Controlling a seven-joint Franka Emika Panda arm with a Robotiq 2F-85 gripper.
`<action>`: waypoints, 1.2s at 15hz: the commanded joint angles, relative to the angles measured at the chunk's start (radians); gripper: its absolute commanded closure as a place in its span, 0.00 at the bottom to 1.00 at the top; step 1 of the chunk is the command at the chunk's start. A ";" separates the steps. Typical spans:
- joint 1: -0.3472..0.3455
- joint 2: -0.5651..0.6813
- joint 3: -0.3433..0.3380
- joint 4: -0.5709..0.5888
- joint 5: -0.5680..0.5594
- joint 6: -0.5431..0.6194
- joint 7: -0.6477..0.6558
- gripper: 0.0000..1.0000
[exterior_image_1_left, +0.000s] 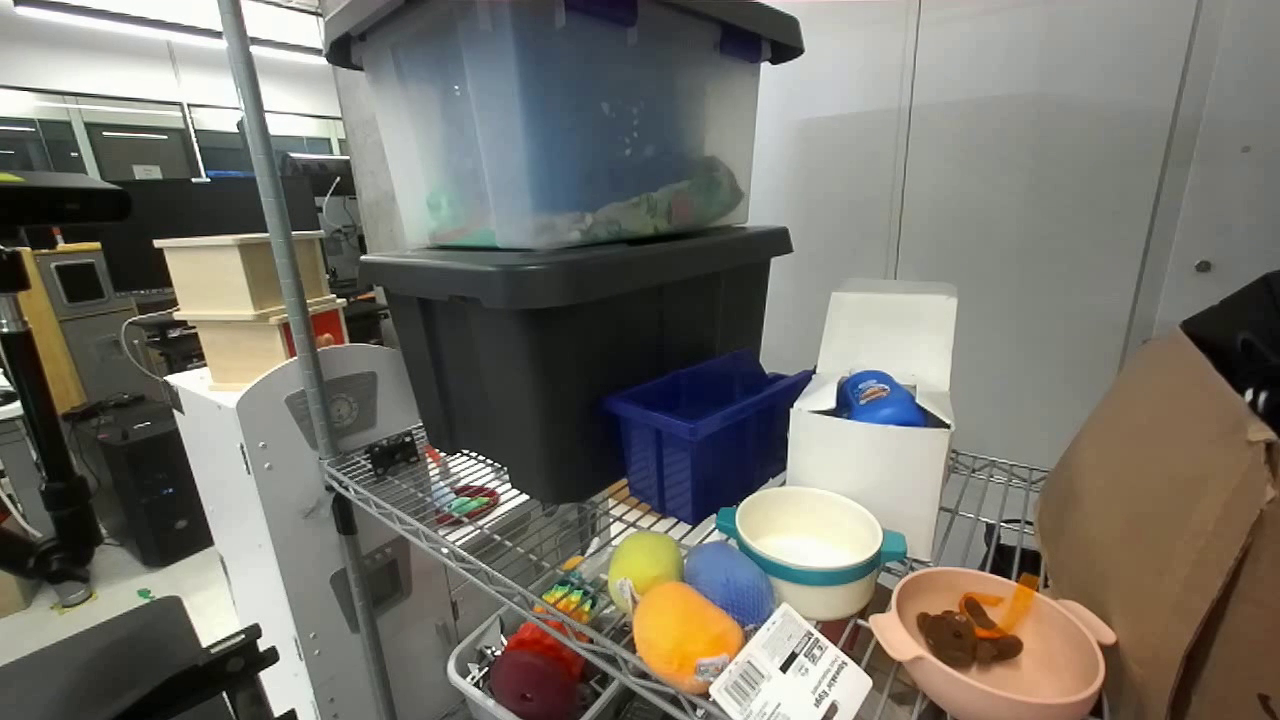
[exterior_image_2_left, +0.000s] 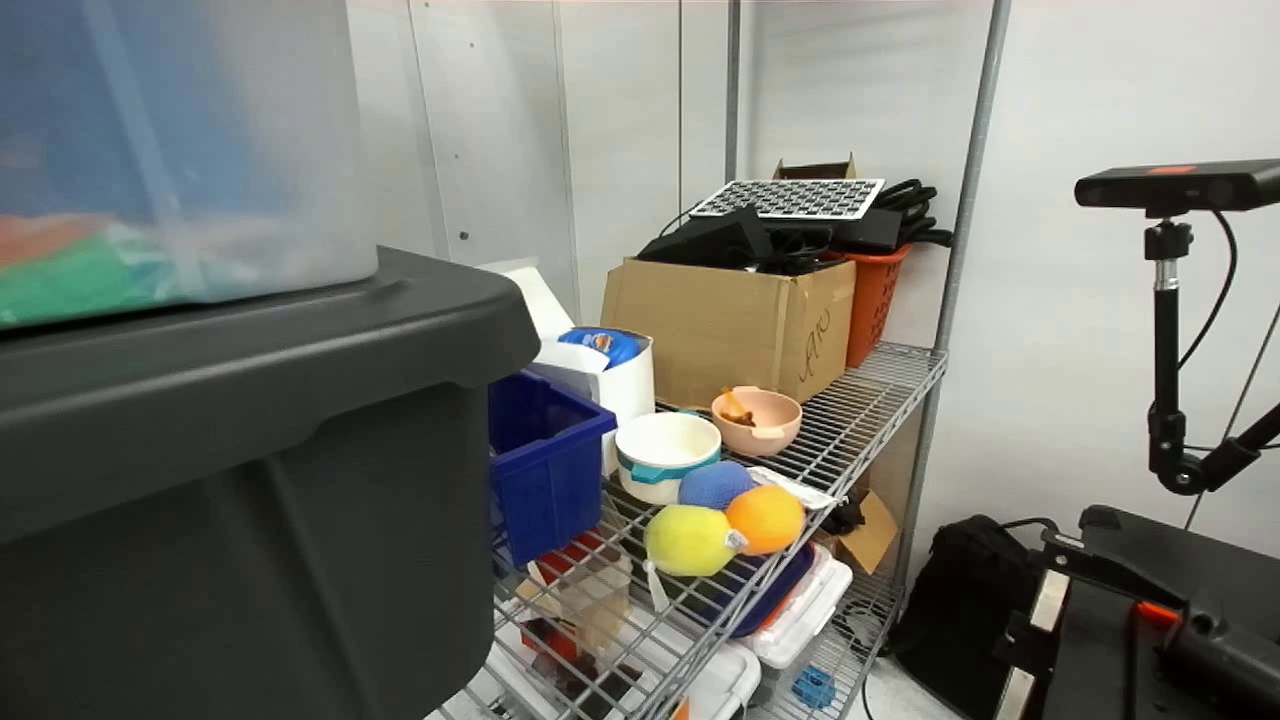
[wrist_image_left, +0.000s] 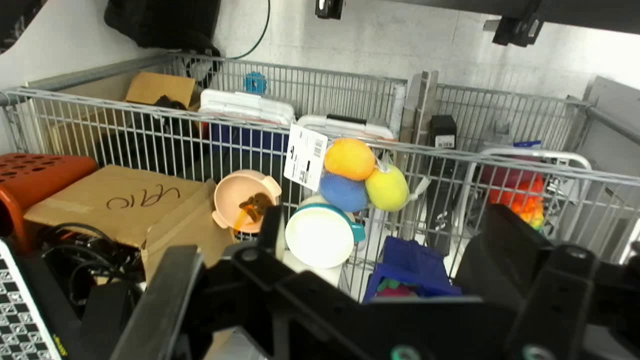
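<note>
In the wrist view my gripper (wrist_image_left: 386, 217) is open, its black fingers wide apart, with nothing held between them. Below and between the fingers a blue bin (wrist_image_left: 412, 260) shows, with something green and red inside. Nearest the left finger is a cream bowl with teal handles (wrist_image_left: 320, 237). Beyond it lie three soft egg-shaped toys, orange (wrist_image_left: 350, 159), blue (wrist_image_left: 344, 192) and yellow (wrist_image_left: 387, 187), with a white card tag (wrist_image_left: 306, 157). A pink bowl (wrist_image_left: 227, 195) contains a brown toy with an orange ribbon. I cannot make out the gripper in the exterior views.
All this stands on a wire shelf (exterior_image_2_left: 890, 390). A large dark tote (exterior_image_1_left: 560, 370) carries a clear tote (exterior_image_1_left: 560, 130). Behind the cream bowl is a white box (exterior_image_1_left: 865, 470) with a blue item. A cardboard box (exterior_image_2_left: 700, 320) and orange basket (exterior_image_2_left: 878, 300) stand at one end.
</note>
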 joint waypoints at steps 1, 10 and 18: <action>-0.014 0.124 -0.001 -0.015 -0.056 0.033 0.048 0.00; -0.018 0.447 -0.047 0.033 -0.050 0.098 0.012 0.00; -0.016 0.486 -0.061 0.041 -0.045 0.103 -0.036 0.00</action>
